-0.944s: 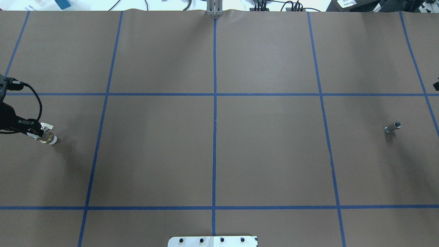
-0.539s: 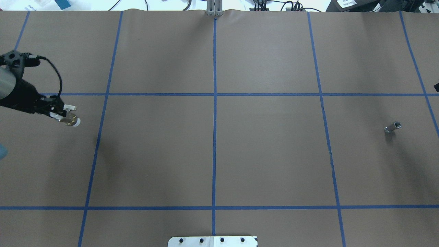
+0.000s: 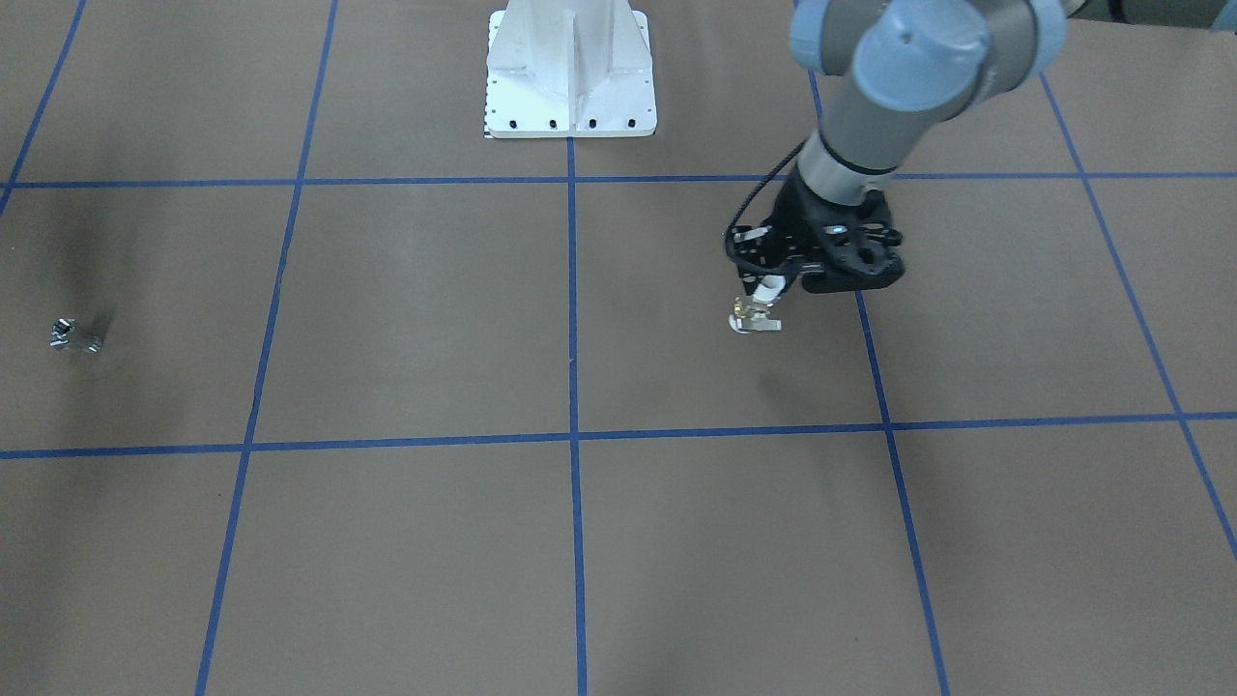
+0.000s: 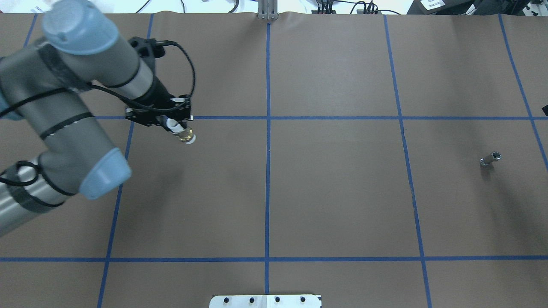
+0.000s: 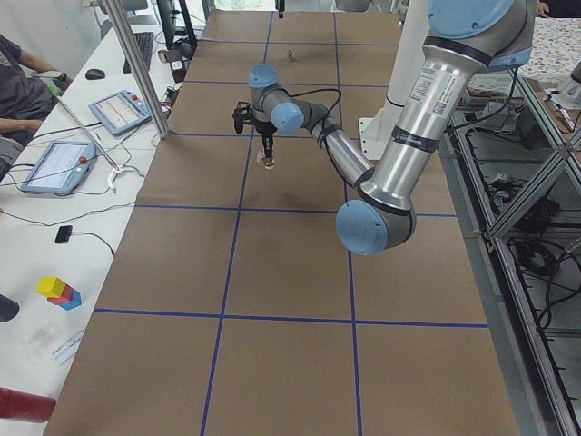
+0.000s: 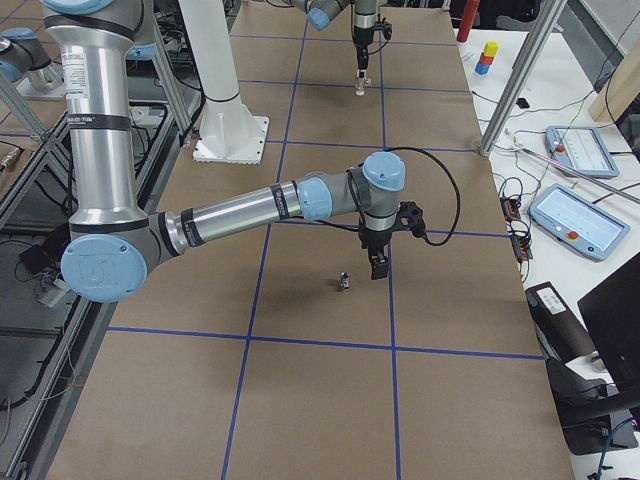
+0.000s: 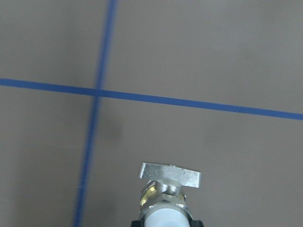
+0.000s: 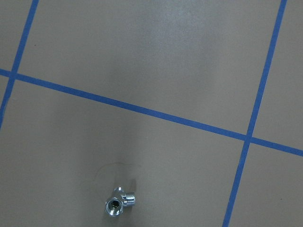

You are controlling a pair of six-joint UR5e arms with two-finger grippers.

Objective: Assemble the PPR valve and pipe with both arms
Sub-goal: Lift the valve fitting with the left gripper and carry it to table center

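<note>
Left gripper [image 4: 172,123], clamped on the brass valve [image 4: 185,136], just swung in toward the centre tape line [image 4: 268,179]; chrome pipe fitting [image 4: 490,159] lies far right of it, ungrabbed. Right gripper [image 6: 378,268]: it's open.

L end effector [image 4: 172,124] clamped on valve [image 4: 186,136]; R end effector [image 6: 378,270] pointing down, open.

The left arm [image 4: 64,141] and right arm [image 6: 240,208] are built of silver tubes, grey joints and light-blue caps; black cables are looped alongside.

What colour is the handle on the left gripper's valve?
Silver handle on the valve; clearest in left wrist view.
</note>
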